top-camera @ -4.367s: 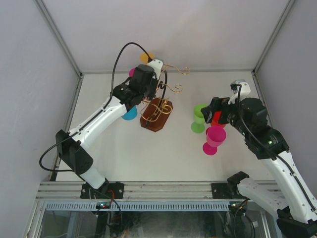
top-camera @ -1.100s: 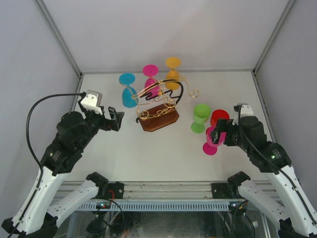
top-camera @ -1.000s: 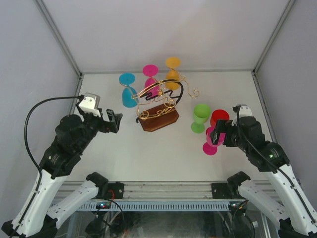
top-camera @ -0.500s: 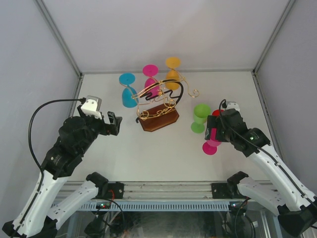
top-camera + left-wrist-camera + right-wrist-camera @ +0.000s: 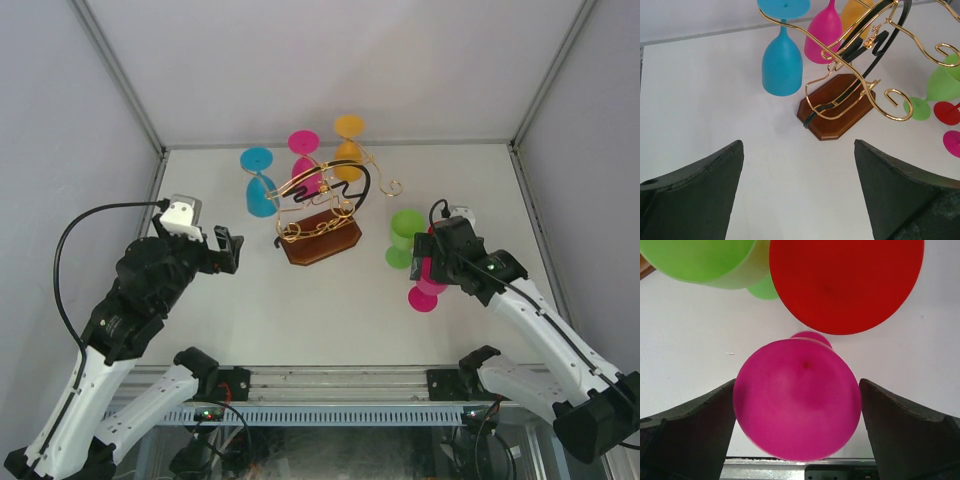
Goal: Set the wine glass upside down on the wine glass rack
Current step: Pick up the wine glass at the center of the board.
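While the table [image 5: 250, 300] carries the rack [image 5: 320, 240], the pink glass [image 5: 797, 400] is stood upright to its right, flanked by the spread right end effector [image 5: 432, 262]; the left end effector [image 5: 797, 145] is spread, empty. Light, stiff, slick plastic is judged; the bowl is best taken. Only by the right wrist view is the bowl shown between fingers [image 5: 685, 435]; the rack is mostly missed there.

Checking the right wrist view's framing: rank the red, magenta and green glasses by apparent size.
The red glass, largest though cropped
magenta glass, nearly as large
green glass, smallest showing, mostly out of frame, so unsure
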You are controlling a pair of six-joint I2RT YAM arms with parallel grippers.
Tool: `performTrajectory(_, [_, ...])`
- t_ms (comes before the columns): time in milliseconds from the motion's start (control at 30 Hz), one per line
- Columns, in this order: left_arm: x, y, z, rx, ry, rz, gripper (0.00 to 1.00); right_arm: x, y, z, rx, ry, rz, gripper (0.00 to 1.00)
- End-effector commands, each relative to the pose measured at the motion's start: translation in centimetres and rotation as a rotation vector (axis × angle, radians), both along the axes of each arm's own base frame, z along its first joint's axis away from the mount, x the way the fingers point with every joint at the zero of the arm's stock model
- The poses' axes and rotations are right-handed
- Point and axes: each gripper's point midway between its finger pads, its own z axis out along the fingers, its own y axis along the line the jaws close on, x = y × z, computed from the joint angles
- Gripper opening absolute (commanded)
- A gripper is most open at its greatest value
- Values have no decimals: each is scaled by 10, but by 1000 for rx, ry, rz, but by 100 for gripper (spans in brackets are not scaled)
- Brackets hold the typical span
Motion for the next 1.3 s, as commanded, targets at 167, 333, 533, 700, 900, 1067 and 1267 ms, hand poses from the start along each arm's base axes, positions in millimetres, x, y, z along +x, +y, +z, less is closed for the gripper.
performTrajectory(167, [-1,9,-7,2,0,43,94,19,4,-8,44,-15,-10,95])
performTrajectory(333, [-4,13,-10,-9,-3,58,94,19,3,-12,44,-6,-6,87])
performTrajectory(533, [-4,15,-6,-62,-20,91,100,17,4,-5,37,-35,16,77])
performTrajectory(700, [-4,16,-2,-85,-25,106,100,10,17,0,21,-46,61,71])
performTrajectory(900, [-9,23,10,-134,-45,140,100,0,61,23,104,-94,200,67])
performTrajectory(1067, [-11,17,14,-206,-53,130,100,-6,91,54,236,-154,301,67])
performTrajectory(1267, [-8,-11,7,-238,-25,84,99,-17,110,96,400,-231,375,65])
